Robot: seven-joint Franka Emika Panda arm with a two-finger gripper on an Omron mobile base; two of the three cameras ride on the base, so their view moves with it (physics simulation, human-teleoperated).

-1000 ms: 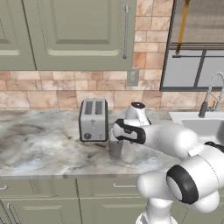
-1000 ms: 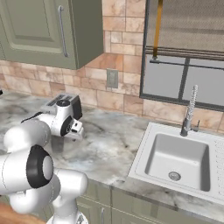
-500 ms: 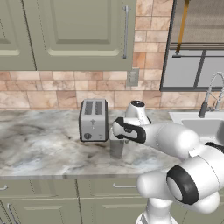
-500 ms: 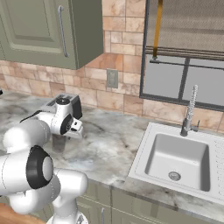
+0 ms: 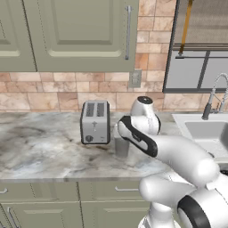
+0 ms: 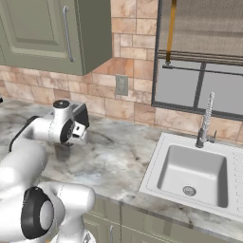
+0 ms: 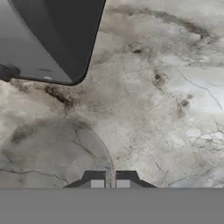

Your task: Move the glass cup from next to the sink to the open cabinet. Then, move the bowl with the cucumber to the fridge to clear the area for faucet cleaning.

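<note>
White and dark-jointed, the arm rises from the lower right of the left base view and bends leftward across the frame's centre, its wrist pointing down at the marble counter (image 5: 40, 147). The gripper (image 7: 110, 180) sits directly over the glass cup (image 5: 121, 144), which is being lifted off the counter just to the right of the toaster (image 5: 95, 122), near the frame's middle. In the hand view the two finger tips stand almost together at the bottom centre, with the cup's curved rim (image 7: 65, 140) running to their left; the jaws are closed narrow on that rim. In the right base view the hand (image 6: 71, 130) sits at centre left, hiding most of the toaster behind it.

Counted: one glass cup, one toaster, one sink (image 6: 192, 171) with one faucet (image 6: 205, 121) at the right of the right base view, and one wall outlet (image 5: 135, 79) on the brick backsplash. Green cabinet doors (image 5: 80, 31) hang along the top of the left base view.
</note>
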